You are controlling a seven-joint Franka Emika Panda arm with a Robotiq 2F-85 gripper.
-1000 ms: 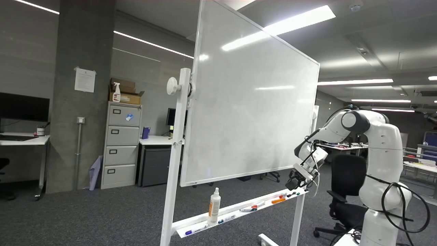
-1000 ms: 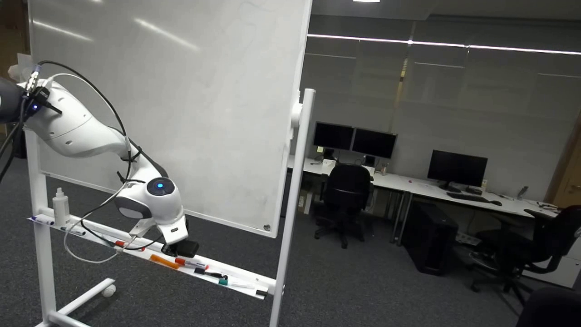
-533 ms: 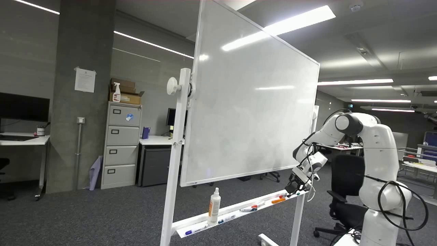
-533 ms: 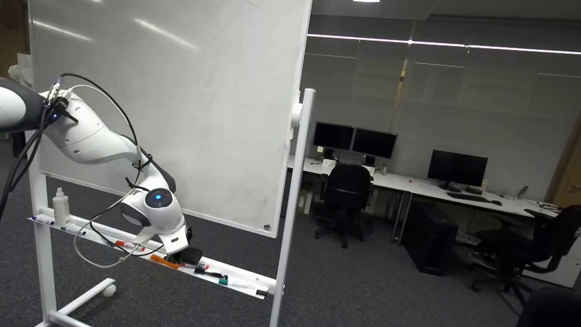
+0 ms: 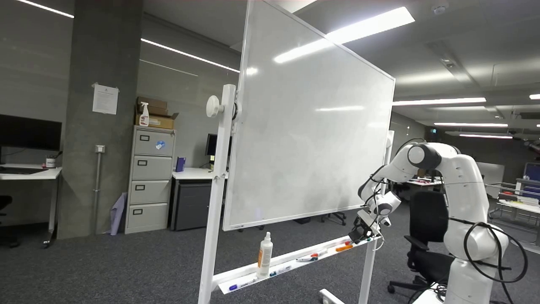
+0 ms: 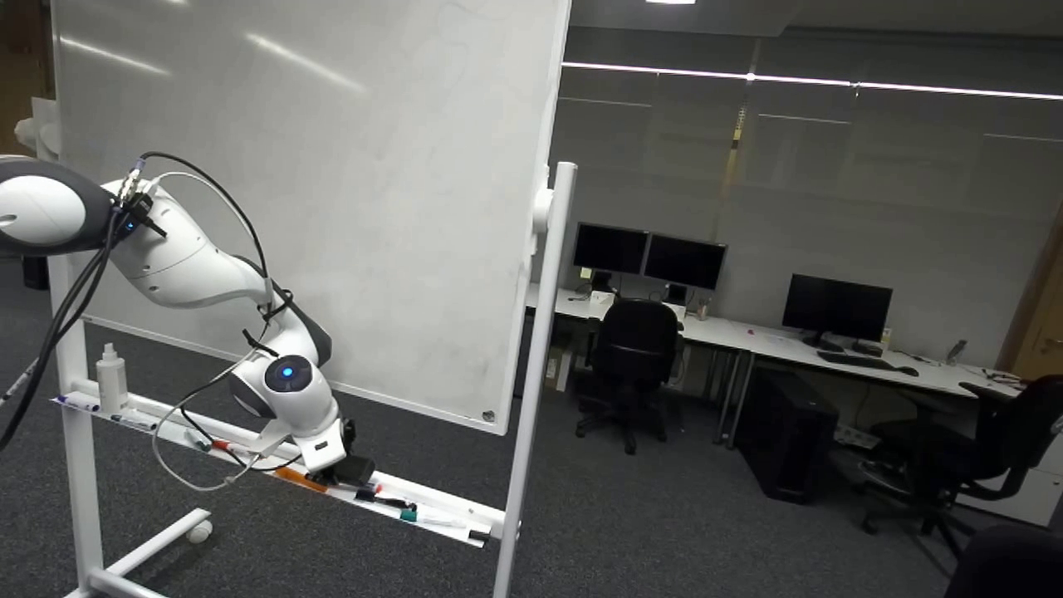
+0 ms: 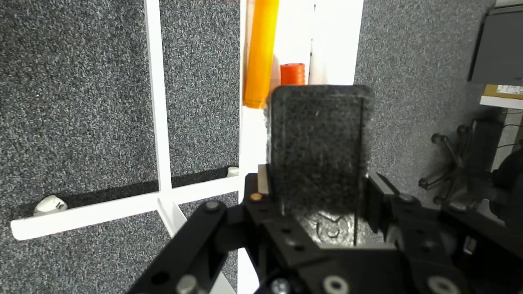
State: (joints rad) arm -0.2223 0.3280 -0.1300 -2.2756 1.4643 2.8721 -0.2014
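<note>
Black block [image 7: 320,139], probably light, firm and hardly slippery, is clamped in your gripper [image 7: 318,175] by its long sides, likely the best hold, over or on the tray [image 7: 253,134], the orange stick [image 7: 261,53] at 11 o'clock in the wrist view.

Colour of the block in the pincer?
The block is mostly black, best seen in the wrist view.
</note>
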